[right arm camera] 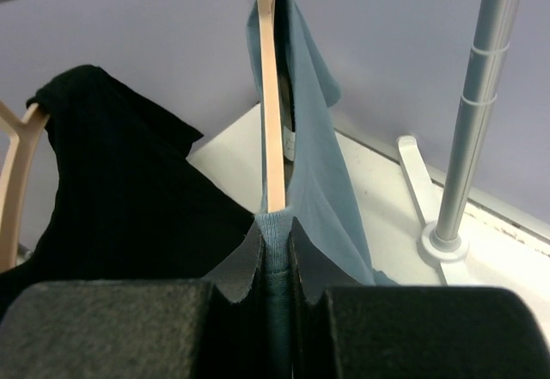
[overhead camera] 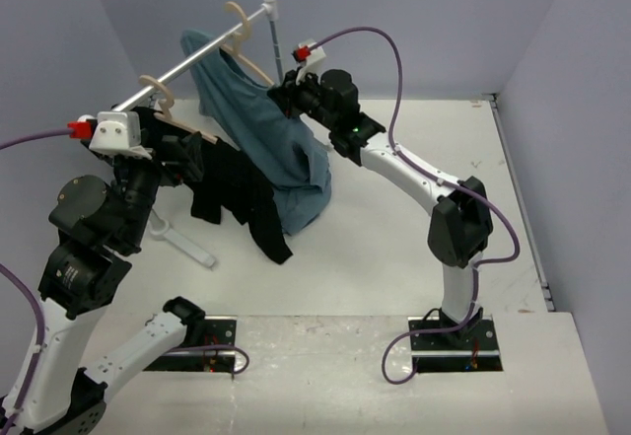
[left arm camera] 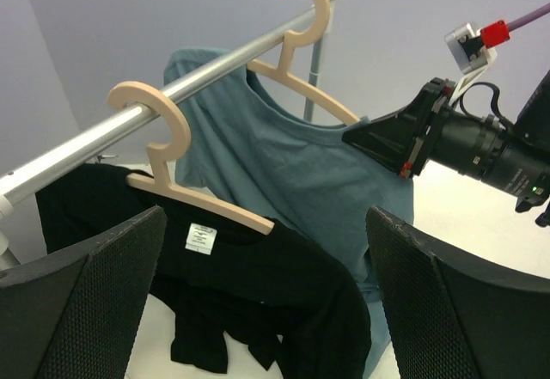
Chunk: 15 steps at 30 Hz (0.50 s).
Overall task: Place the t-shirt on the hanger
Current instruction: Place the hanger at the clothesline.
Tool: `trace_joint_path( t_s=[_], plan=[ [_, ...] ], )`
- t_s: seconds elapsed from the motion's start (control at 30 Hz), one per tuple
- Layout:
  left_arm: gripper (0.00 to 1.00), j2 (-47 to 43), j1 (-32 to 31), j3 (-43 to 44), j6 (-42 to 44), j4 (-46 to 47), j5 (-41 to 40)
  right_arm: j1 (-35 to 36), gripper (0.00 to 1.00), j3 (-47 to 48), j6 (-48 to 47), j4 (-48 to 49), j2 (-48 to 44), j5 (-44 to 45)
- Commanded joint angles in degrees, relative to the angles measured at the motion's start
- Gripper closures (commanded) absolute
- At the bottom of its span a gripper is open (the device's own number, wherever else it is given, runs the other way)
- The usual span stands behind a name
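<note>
Right fingers (right arm camera: pixel 241 269) pinch the t-shirt (right arm camera: pixel 318 164) collar, seemingly against the hanger (right arm camera: pixel 273 121)

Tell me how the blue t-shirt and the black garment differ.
The t-shirt is dusty blue-teal; the black garment is black. The right end effector pinches the t-shirt's collar; nothing grips the black garment. The t-shirt hangs nearer the rail's upright post, the black garment nearer the left arm. Both hang from the same rail.

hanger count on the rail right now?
2. The hanger carrying the t-shirt sits toward the far end of the rail. The second hanger, under the black garment, hangs nearer the left arm. No sign of others hidden.
</note>
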Motion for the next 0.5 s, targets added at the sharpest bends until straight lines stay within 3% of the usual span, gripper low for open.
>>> trace_joint_path(
  t_s=[0.0, 0.27, 0.33, 0.37, 0.43, 0.47],
  plan=[
    [0.00, 0.14, 0.17, 0.81, 1.32, -1.60, -4.14, 1.08, 1.00, 5.98, -0.43, 1.61, 2.39, -1.48],
    [0.00, -3.21, 0.17, -3.54, -0.84, -6.50, -10.49, 1.59, 1.00, -7.63, -1.53, 5.01, -4.05, -0.43],
    [0.00, -4.28, 0.17, -4.77, -1.04, -7.04, -10.96, 1.59, 0.96, -9.63, -1.67, 5.13, -5.32, -0.25],
    [0.00, -4.77, 0.17, -5.37, -1.34, -7.76, -11.20, 1.59, 0.87, -11.56, -1.73, 5.19, -7.36, 0.18],
    [0.00, -6.02, 0.23, -7.06, -1.86, -8.46, -11.36, 1.56, 0.42, -14.19, -1.60, 5.03, -10.87, 1.77],
    [0.00, -7.01, 0.26, -8.61, -2.18, -8.52, -11.39, 1.59, 0.28, -15.19, -1.41, 3.80, -13.01, 3.09]
  ],
)
